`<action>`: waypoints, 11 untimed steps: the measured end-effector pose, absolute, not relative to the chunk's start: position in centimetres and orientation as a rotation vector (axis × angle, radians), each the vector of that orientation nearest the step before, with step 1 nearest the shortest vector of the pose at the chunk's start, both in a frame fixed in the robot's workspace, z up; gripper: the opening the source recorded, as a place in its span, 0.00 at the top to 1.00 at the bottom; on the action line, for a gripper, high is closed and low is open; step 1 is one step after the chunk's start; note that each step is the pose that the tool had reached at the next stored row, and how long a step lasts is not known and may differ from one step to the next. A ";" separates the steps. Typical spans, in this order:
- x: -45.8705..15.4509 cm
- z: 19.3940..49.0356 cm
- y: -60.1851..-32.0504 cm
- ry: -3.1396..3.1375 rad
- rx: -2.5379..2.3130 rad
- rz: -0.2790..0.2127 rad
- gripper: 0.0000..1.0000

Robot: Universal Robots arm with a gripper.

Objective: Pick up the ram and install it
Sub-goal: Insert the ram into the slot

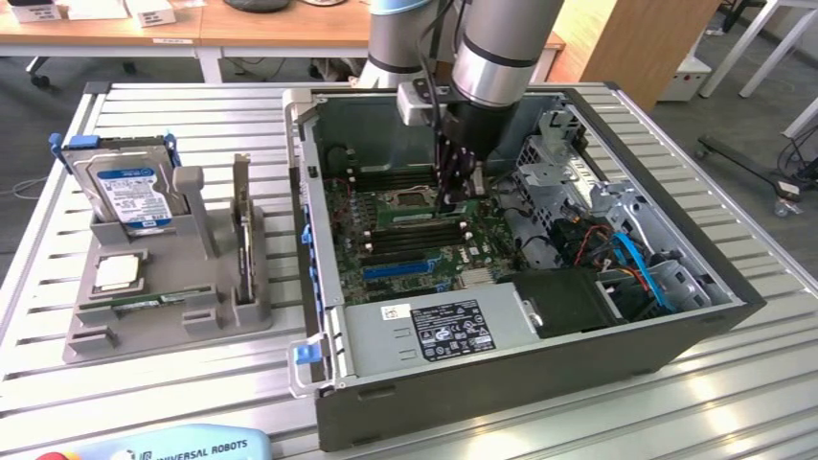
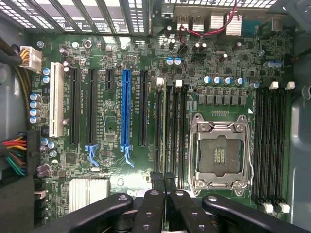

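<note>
Gripper (image 2: 163,177) pinched shut over memory slots (image 2: 170,121) | held item, if any: hidden

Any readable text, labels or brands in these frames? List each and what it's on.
"UNIVERSAL ROBOTS": on the pale blue device at the exterior view's bottom edge.
Blue label on the hard drive: too small to read.
White label on the power supply: too small to read.
Printing on the motherboard: blurred, unreadable.
</note>
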State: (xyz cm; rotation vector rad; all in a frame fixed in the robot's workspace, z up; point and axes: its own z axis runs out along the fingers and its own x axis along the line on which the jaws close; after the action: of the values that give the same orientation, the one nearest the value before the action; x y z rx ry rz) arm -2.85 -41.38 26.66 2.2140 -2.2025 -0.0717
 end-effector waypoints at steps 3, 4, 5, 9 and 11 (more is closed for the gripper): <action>-2.8 26.4 -41.4 -2.203 2.214 -0.072 0.89; -2.8 26.3 -41.4 -2.203 2.214 -0.072 0.89; -2.8 26.3 -41.4 -2.203 2.214 -0.072 0.89; -2.8 26.2 -41.4 -2.202 2.214 -0.072 0.89; -2.8 26.1 -41.4 -2.203 2.214 -0.072 0.89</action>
State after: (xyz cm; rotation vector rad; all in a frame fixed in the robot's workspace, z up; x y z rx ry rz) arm -2.85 -41.37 26.14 2.2140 -2.2026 -0.0718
